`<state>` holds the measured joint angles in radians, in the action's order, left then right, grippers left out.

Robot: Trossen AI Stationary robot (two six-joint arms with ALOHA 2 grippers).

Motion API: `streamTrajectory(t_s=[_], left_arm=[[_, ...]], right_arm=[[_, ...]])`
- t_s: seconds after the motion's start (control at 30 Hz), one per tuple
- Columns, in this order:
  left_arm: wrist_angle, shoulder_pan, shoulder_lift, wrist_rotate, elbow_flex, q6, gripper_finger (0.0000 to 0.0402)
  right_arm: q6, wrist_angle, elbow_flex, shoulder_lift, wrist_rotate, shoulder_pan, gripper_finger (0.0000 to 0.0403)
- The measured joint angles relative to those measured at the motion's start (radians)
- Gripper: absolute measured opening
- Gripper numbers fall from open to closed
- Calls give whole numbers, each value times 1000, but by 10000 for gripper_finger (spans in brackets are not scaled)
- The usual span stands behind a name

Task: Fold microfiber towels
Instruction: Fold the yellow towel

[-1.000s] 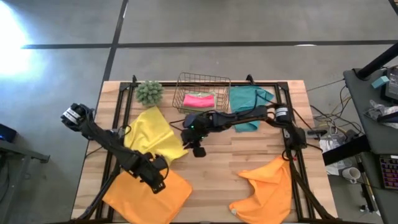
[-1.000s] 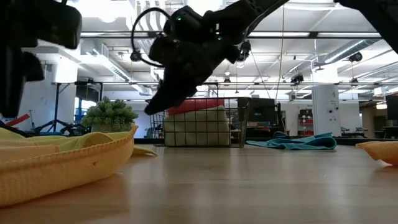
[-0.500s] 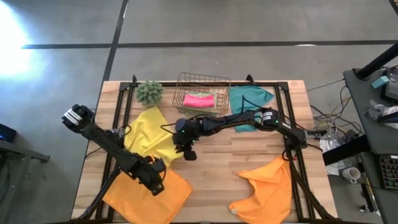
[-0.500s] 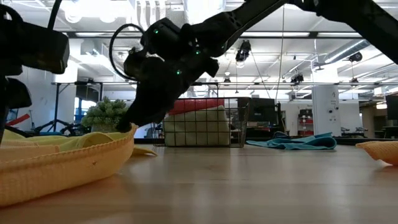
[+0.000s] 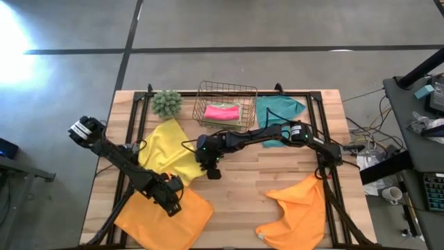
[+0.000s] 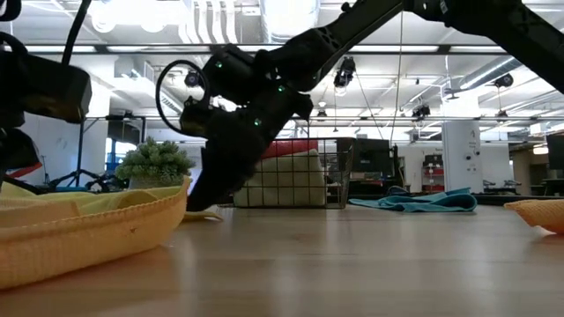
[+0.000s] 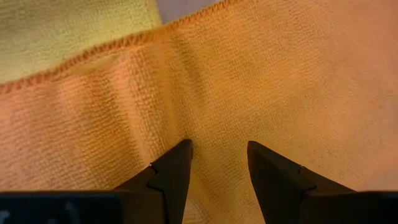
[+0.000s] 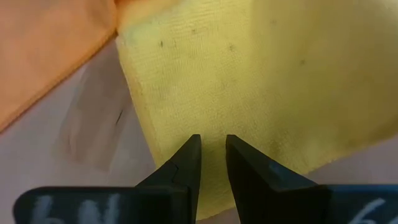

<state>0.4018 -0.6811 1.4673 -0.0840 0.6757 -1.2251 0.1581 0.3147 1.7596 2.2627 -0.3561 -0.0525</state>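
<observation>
Four towels on wood table (image 5: 243, 180) (ceiling-lit hall)

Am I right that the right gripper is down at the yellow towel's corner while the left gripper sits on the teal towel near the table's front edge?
Not quite. The left gripper sits on an orange towel, not a teal one; the high view and the left wrist view both show orange cloth under its fingers. The teal towel lies at the back beside the basket. The right gripper is at the yellow towel, as you said.
</observation>
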Motion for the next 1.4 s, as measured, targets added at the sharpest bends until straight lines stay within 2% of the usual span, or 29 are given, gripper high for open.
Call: streamTrajectory(t_s=[0.23,0.4,0.57,0.83,1.1,1.4], left_arm=[[-8,0,-2,27,-10,1,146],[-5,-1,-2,111,-11,2,146],[-2,-14,-17,125,-13,7,146],[12,-25,-62,231,-16,-2,146],[27,-32,-62,230,-17,-1,146],[203,-32,-62,227,-16,-2,146]], right_arm=[[2,102,0,-7,40,0,68],[-32,211,2,-10,58,0,68],[-43,291,2,-10,51,0,68],[-96,431,-2,-8,95,-3,68],[-95,672,-5,-20,112,-3,68],[-99,816,-15,-85,111,-3,68]])
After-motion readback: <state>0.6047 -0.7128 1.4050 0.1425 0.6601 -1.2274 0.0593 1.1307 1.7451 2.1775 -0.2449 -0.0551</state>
